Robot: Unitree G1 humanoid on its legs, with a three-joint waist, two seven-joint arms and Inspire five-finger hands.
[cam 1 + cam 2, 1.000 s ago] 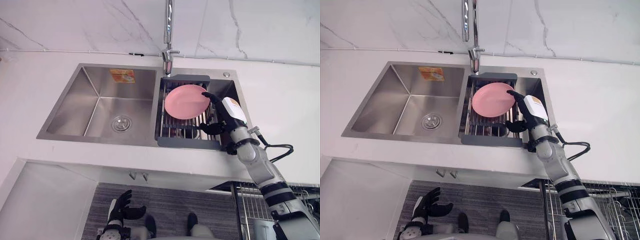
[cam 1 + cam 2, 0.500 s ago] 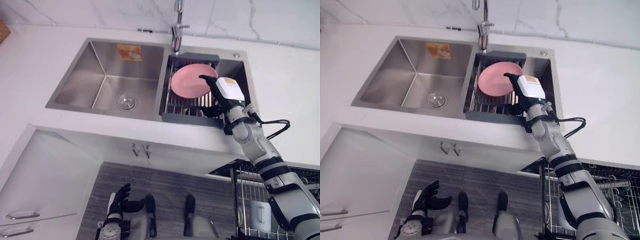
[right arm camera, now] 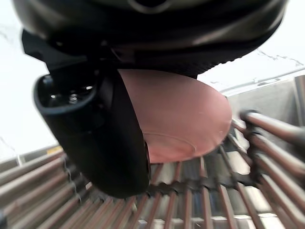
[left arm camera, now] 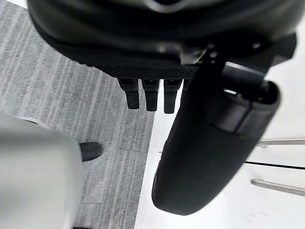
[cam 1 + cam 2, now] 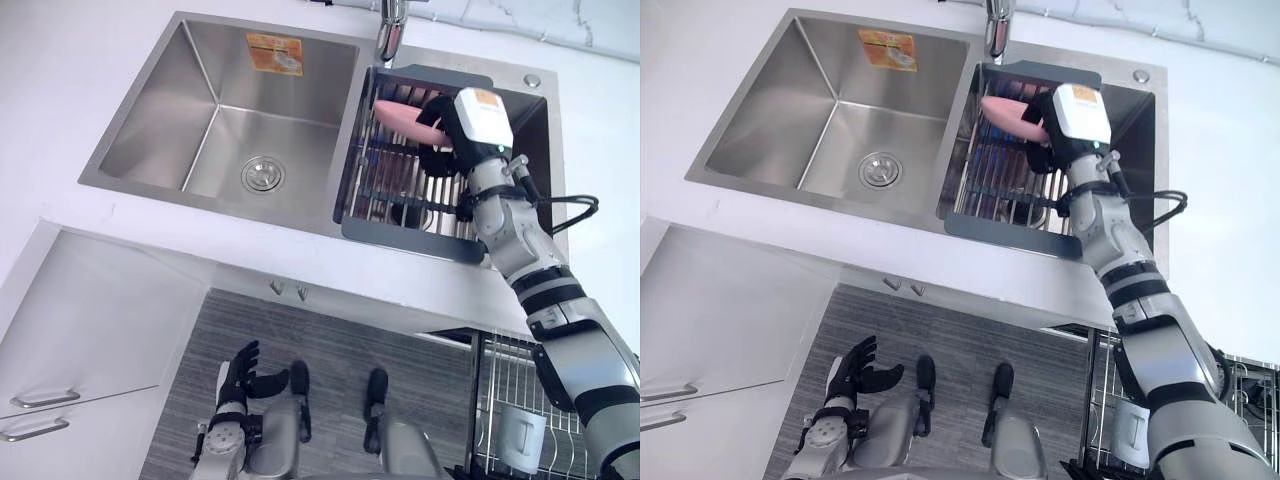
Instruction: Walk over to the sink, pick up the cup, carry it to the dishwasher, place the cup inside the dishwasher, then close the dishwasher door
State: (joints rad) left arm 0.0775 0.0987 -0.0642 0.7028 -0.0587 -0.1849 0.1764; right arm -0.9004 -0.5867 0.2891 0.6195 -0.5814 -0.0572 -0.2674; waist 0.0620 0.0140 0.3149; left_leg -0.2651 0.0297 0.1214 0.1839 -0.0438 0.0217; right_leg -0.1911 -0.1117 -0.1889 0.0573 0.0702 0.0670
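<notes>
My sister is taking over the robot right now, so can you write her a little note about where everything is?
Left hand: open, low above the floor, holding nothing.
Right hand: at the pink plate in the drying rack, right side of the sink; grip unclear.
Done: robot is at the sink. It is reaching for a plate, not a cup.
Left: lift it, carry it to the dishwasher rack, put it in, close the door.
</notes>
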